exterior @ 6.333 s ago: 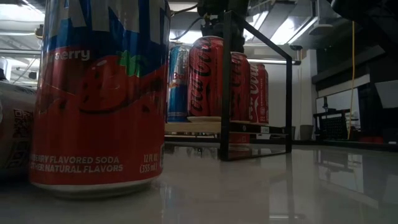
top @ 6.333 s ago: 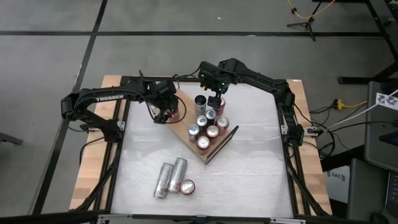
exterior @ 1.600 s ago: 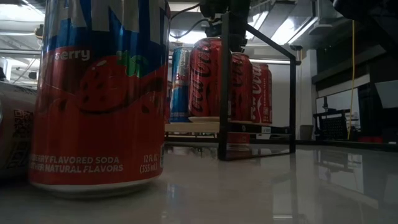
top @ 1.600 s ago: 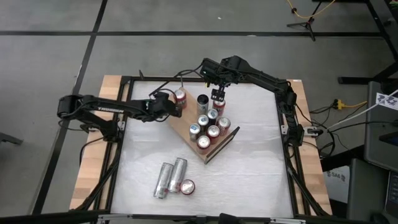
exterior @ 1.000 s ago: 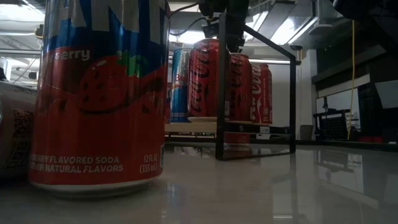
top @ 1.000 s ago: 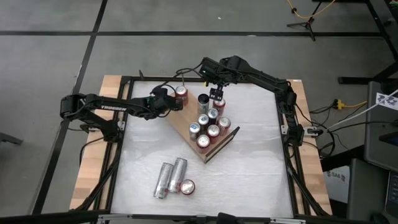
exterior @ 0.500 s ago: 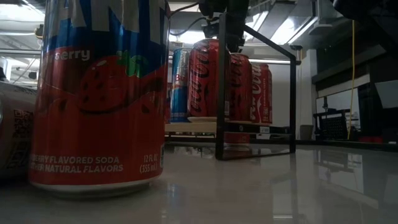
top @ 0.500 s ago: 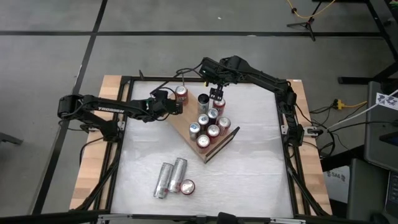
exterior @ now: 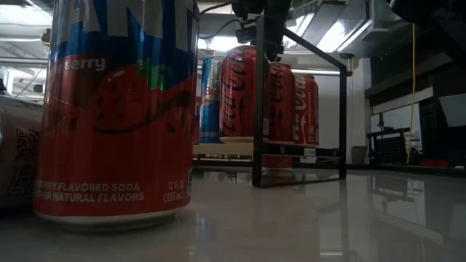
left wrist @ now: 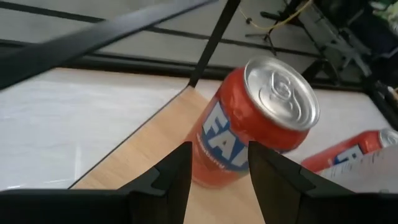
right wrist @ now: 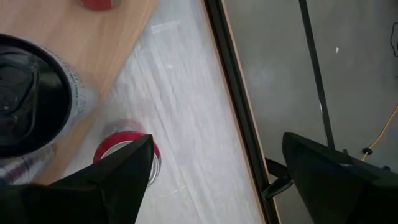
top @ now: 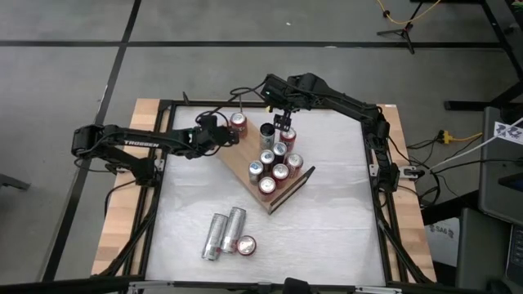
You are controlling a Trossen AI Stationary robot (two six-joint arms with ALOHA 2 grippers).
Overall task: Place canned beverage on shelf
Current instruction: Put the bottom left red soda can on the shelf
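Note:
The shelf [top: 243, 157] is a light wooden board lying slantwise mid-table, with a black wire rail [top: 296, 181] at its near end. Several cans stand upright on it. An orange-red can [top: 238, 124] stands on its base on the board's far left corner and also shows in the left wrist view [left wrist: 258, 118]. My left gripper [top: 221, 134] is open just to the can's left, and its fingers [left wrist: 177, 168] stop short of the can. My right gripper [top: 284, 123] is open and empty above the board's far end, over a dark-topped silver can [right wrist: 28, 106] and a red can [right wrist: 127, 149].
Two silver cans [top: 222, 231] lie on their sides near the table's front, with a red can [top: 245, 244] upright beside them. That red can fills the left of the low view [exterior: 116, 109]. The black table frame [right wrist: 233, 93] runs close behind the right gripper.
My left gripper has drawn back a little toward the table's left edge, away from the orange-red can. The can has stayed upright on the board's far left corner.

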